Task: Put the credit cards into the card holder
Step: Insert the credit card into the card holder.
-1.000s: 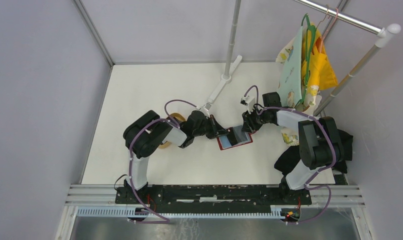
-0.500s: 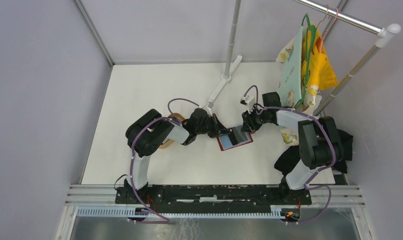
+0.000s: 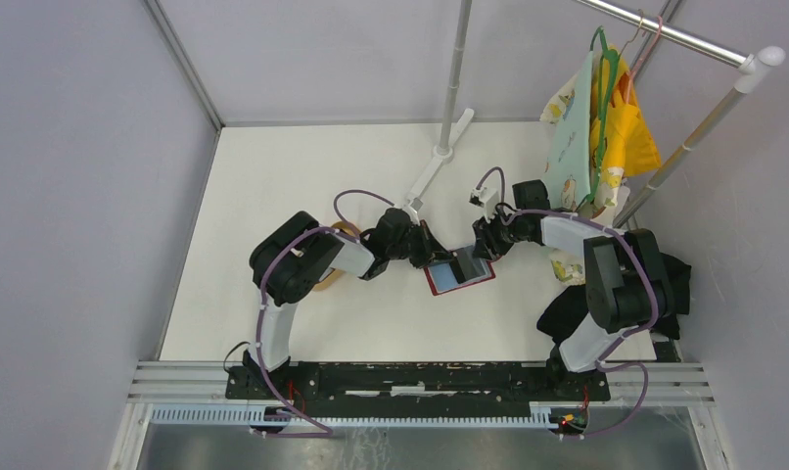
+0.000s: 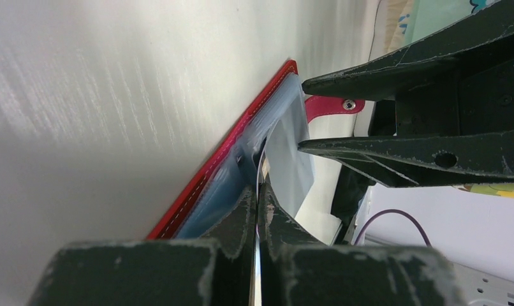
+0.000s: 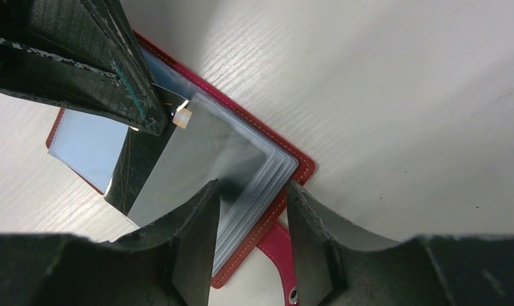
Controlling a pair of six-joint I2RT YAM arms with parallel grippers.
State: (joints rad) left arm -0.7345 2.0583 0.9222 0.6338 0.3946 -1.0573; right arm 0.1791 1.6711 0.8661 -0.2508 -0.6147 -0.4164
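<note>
The red card holder (image 3: 458, 275) lies open on the table between both grippers; its grey-blue pocket panels face up. My left gripper (image 3: 434, 258) is shut on a black credit card (image 5: 137, 171), seen edge-on in the left wrist view (image 4: 259, 175). The card's far end lies in among the holder's pockets (image 4: 238, 162). My right gripper (image 5: 252, 187) is open, its fingers straddling the holder's stitched right edge (image 5: 293, 172) just above the snap tab (image 5: 277, 245). It also shows in the top view (image 3: 482, 246). Other cards are out of view.
An oval tan wooden tray (image 3: 338, 247) sits partly hidden behind the left arm. A rack's white foot (image 3: 438, 157) and pole stand behind the holder. Hanging clothes (image 3: 606, 127) and a black cloth (image 3: 670, 284) crowd the right side.
My left gripper has moved a little to the right and toward the holder with the card in it. The right gripper and the holder have stayed put.
</note>
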